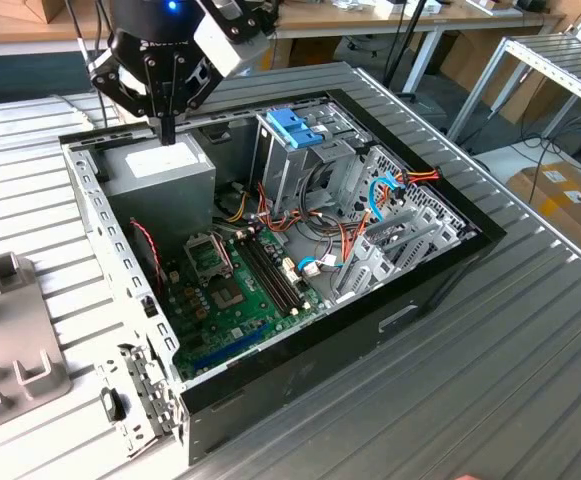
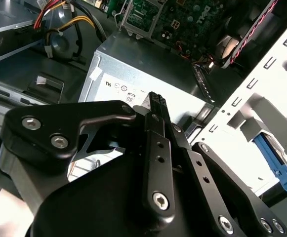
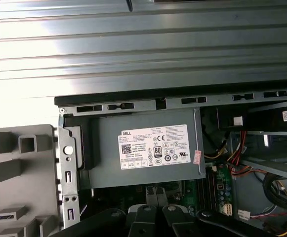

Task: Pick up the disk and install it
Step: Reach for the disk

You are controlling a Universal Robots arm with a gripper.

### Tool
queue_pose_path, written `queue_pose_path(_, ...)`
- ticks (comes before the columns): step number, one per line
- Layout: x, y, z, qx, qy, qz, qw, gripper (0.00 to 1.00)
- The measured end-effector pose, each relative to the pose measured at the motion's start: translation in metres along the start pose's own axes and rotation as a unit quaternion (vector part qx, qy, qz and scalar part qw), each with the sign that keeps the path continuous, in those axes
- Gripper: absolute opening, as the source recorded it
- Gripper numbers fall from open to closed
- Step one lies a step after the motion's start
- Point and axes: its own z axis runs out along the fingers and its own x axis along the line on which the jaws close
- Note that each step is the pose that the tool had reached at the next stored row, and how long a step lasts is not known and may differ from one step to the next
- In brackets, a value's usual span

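While the gripper (image 2: 156, 100) hovers empty, the disk (image 2: 276, 165) shows a blue rail.

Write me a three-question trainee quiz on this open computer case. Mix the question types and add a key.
1. True or false: the gripper hangs above the grey box with the white label.
2. Pick one: the top of the metal cage is A) red, B) blue, C) yellow.
3. Fill in: the board on the floor of the case is ____ in colour.

Key: 1 true; 2 B; 3 green.
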Motion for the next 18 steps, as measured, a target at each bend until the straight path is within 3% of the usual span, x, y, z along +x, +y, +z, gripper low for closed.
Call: queue_pose_path(18, 0.0105, -0.0008, -0.0003, 0.0000, 0.0000, 0.000, 1.00000, 0.11)
